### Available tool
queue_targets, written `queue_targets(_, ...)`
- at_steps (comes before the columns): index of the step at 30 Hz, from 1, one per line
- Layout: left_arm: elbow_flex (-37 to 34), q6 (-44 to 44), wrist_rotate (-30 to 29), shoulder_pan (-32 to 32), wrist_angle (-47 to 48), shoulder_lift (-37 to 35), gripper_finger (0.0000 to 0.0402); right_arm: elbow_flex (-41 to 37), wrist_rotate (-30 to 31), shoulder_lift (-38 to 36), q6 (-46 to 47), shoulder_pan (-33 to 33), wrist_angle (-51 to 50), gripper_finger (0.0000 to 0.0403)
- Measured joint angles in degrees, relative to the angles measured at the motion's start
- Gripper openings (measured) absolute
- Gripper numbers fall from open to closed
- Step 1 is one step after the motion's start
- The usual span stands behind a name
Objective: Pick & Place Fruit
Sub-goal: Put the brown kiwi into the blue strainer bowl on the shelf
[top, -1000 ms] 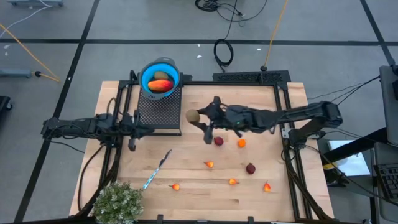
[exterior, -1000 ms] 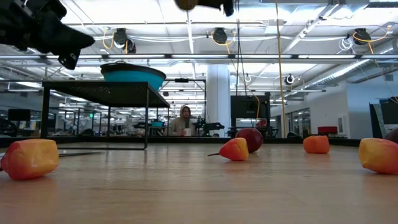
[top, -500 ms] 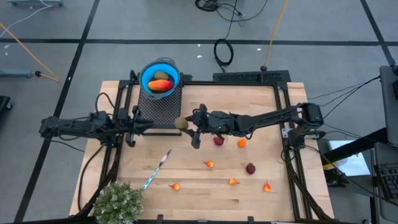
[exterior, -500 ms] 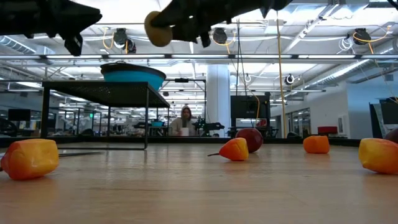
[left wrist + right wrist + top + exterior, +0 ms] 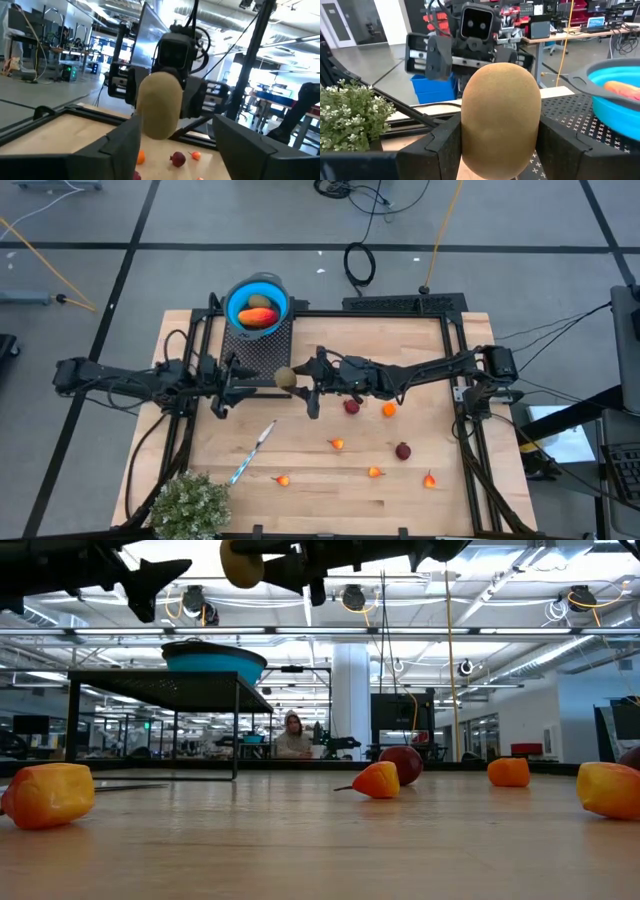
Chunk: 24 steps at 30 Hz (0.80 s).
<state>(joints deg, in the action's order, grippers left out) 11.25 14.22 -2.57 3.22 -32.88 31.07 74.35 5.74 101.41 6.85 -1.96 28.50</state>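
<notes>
Overhead, the right gripper (image 5: 297, 378) holds an olive-brown oval (image 5: 285, 377) above the table (image 5: 420, 500), at the near edge of the black mesh stand (image 5: 255, 352). The left gripper (image 5: 243, 377) faces it just beside, fingers spread. A blue bowl (image 5: 258, 302) on the stand already carries 2 fruits. 7 small fruits lie loose on the table, with a knife (image 5: 252, 451) and a plant (image 5: 188, 506) nearer the front.

Low view: the oval (image 5: 241, 562) hangs high, above the stand (image 5: 150, 680) and bowl (image 5: 214, 661); both arms are cut off by the frame, so neither grip is readable.

Left wrist view: the oval (image 5: 159, 105) sits ahead of the parted left fingers (image 5: 120, 142), apart from them, with the right gripper behind it.

Right wrist view: the right fingers (image 5: 445, 140) grip the oval (image 5: 501, 117) on both sides; the bowl (image 5: 615, 87) shows partly.

Judgement: this looks like a hand-over. Done well, the left fingers would straddle the oval's free end squarely and clamp before the right lets go. The contact depth between left fingers and oval cannot be judged.
</notes>
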Motion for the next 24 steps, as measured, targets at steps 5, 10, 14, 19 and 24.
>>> queue_targets(5,0.24,-0.02,-0.07,-0.02,-6.1,6.18,0.0267,0.0,-0.02,0.0,0.0,0.0,0.05,0.0207)
queue_targets(10,3.84,-2.24,-0.44,-0.04,-7.27,12.06,0.0269,0.0,-0.02,0.0,0.0,-0.13,0.02,0.0207)
queue_targets(14,7.3,-5.28,-0.49,-0.04,-7.31,16.6,0.0269,0.0,-0.02,0.0,0.0,-0.38,-0.01,0.0208)
queue_targets(19,10.73,-7.28,-0.74,-0.13,-7.19,21.65,0.0269,0.0,-0.05,0.0,0.0,-0.9,-0.07,0.0208)
queue_targets(24,13.08,-7.48,-0.6,-0.22,-7.19,25.87,0.0269,0.0,-0.02,0.0,-0.02,-1.56,-0.62,0.0208)
